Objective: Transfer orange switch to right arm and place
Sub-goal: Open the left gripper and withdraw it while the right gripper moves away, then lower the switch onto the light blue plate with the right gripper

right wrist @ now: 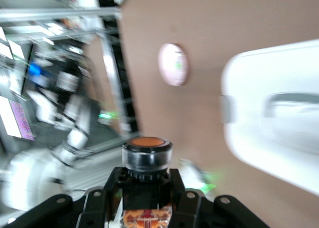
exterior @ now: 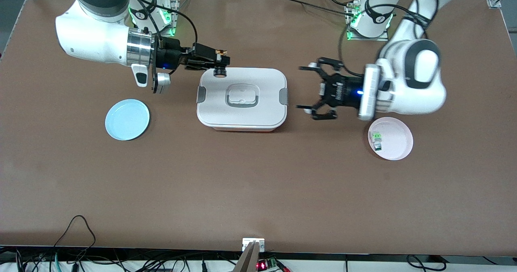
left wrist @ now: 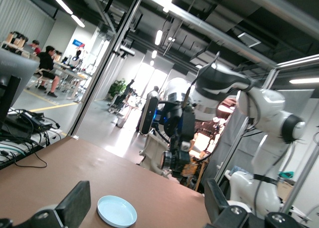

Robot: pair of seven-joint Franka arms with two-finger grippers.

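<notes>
Orange switch (exterior: pixel 220 71) sits pinched in the right gripper (exterior: pixel 218 62), up in the air over the edge of the white lidded box (exterior: pixel 242 100) toward the right arm's end. Right wrist view shows it clearly: black stubby body clamped between the two slim fingers (right wrist: pixel 182 188), orange face (right wrist: pixel 147 141) pointing away from the wrist, tan block end down in the grip. Fingers press on it from both sides, hold looks centred.

Left gripper (exterior: pixel 319 91) hangs over bare table btwn the box and the pink plate (exterior: pixel 400 145), fingers spread wide, nothing in them. So the left arm looks done w/ its part; it's pulling away.

Progress, as a judgement: handover is done, since the switch is w/ the right arm and the left claw is empty and apart from it. What's left is the placing. Likely target is the blue plate (exterior: pixel 127 119), toward the right arm's end of the table and nearer the front camera than the right gripper; it's bare. Can't be sure of the target from the task alone.

Pink plate holds a small green-and-white part (exterior: pixel 376 135) near the rim. Not part of this job.
</notes>
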